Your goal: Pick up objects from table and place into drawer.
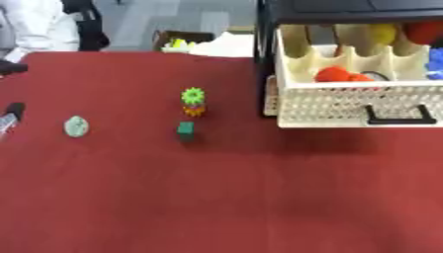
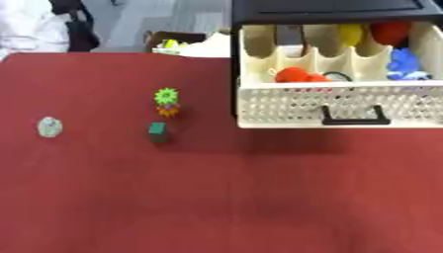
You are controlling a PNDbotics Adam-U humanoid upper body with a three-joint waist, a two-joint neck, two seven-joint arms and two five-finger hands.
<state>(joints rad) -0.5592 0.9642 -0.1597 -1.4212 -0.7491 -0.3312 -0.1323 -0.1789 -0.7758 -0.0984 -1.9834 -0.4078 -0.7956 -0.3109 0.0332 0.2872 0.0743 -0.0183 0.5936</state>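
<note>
Drawer (image 2: 337,106) at far right already holds several toys; three objects remain on the worktop (image 2: 225,197). Only a small part of the left hand is visible.

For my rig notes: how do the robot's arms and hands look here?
Little shows. Only a small part of the left hand enters at the left edge of the left eye view: black at its end, silver-grey below. No cable or marking can be made out. The right hand is not in view.
</note>
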